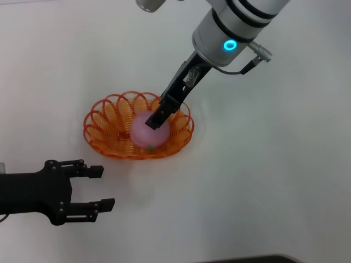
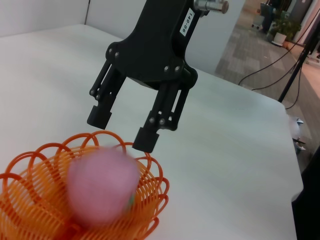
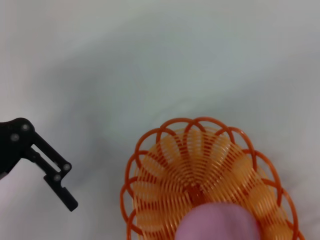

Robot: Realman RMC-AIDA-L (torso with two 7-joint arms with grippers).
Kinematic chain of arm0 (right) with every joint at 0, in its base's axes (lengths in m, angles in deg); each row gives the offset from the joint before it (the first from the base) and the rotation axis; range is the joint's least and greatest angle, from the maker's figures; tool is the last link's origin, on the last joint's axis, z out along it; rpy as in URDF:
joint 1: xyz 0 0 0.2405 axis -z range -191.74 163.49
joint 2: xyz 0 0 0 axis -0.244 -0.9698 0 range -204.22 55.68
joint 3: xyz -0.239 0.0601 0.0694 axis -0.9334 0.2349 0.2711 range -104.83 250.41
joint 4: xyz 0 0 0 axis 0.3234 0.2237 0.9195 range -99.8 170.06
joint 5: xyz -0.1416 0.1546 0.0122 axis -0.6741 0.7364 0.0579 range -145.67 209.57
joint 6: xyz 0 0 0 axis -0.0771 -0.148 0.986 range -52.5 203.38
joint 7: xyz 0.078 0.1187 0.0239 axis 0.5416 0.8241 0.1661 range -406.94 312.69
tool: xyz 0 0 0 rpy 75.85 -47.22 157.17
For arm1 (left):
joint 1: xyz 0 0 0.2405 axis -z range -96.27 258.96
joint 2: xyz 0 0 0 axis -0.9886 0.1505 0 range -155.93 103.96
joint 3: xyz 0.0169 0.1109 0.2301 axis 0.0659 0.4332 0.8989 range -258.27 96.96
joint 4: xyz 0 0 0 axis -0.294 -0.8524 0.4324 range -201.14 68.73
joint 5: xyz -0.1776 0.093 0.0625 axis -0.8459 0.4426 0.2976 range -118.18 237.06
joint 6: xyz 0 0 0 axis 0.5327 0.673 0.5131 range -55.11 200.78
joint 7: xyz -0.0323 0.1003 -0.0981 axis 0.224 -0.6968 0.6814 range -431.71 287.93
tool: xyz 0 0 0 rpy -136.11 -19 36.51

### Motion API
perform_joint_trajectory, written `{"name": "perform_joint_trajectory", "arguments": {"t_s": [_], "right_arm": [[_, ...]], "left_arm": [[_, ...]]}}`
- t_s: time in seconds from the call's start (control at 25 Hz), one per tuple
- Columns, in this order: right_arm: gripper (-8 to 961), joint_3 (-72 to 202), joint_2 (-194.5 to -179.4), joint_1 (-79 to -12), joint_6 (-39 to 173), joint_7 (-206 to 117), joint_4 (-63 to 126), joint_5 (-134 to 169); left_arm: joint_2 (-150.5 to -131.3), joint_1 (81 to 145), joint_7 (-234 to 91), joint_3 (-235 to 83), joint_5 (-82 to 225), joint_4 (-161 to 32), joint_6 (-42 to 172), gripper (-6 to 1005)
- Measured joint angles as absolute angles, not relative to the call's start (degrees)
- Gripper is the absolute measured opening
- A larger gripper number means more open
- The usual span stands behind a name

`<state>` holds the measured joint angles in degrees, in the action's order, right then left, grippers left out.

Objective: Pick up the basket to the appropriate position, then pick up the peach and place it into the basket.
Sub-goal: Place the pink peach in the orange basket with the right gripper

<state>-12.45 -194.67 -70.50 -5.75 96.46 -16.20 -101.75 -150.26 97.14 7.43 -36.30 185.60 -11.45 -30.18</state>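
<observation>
I am seeing the right tool point(image 1: 156, 121) hanging spread directly above the peach point(image 1: 148, 130), which is lying inside the basket point(image 1: 104, 127) on the bench point(image 1: 274, 164). The left tool point(image 1: 98, 189) is idling open nearby.
</observation>
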Motion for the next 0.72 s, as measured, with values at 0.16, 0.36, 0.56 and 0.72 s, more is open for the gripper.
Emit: {"name": "perform_joint_trajectory", "arguments": {"t_s": [0.16, 0.36, 0.56, 0.72], "right_arm": [[738, -11.66, -194.3, -69.21, -5.72, 94.81, -17.24, -99.59], [856, -5.37, -194.07, -63.47, -8.5, 88.18, -23.45, -93.99], [867, 3.36, -193.89, -56.27, -15.91, 78.21, -26.66, -87.92], [865, 8.21, -193.65, -50.5, -21.32, 69.1, -26.66, -87.8]], "left_arm": [[-150.21, 97.14, 7.41, -36.61, 185.64, -11.37, -29.84, 761], [-150.18, 96.97, 7.39, -36.53, 185.66, -11.37, -29.51, 761], [-150.12, 96.92, 7.32, -37.14, 185.66, -11.35, -29.42, 761], [-150.01, 97.03, 7.29, -37.75, 185.66, -11.34, -29.22, 761]]}}
